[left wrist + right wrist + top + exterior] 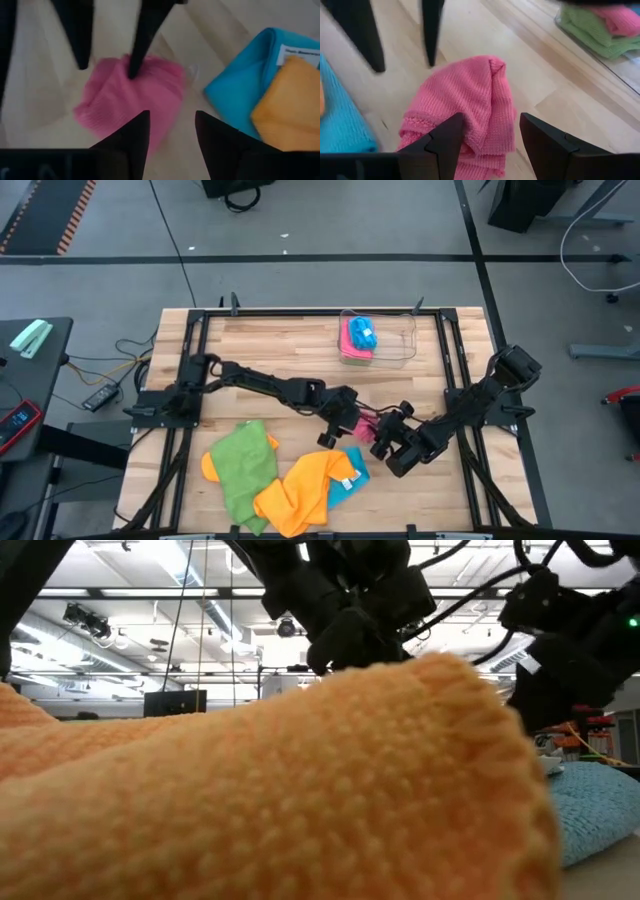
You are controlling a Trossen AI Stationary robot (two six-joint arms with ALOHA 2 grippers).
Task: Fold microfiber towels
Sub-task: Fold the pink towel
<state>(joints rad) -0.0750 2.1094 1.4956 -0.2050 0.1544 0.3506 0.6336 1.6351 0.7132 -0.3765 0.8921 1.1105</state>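
Both arms meet over a crumpled pink towel (470,105) just right of centre in the high view, on the bare wooden table (280,345). The left gripper (170,132) hangs over one side of it with its jaws apart, holding nothing. The right gripper (490,137) faces it from the other side, also open and empty. Probably each is lined up to pinch an edge so the towel can be spread flat before folding. A blue towel (345,485), an orange towel (305,490) and a green towel (240,465) wait in a loose heap at the lower centre. Folded ones sit in the clear tray (405,330) at the upper right.
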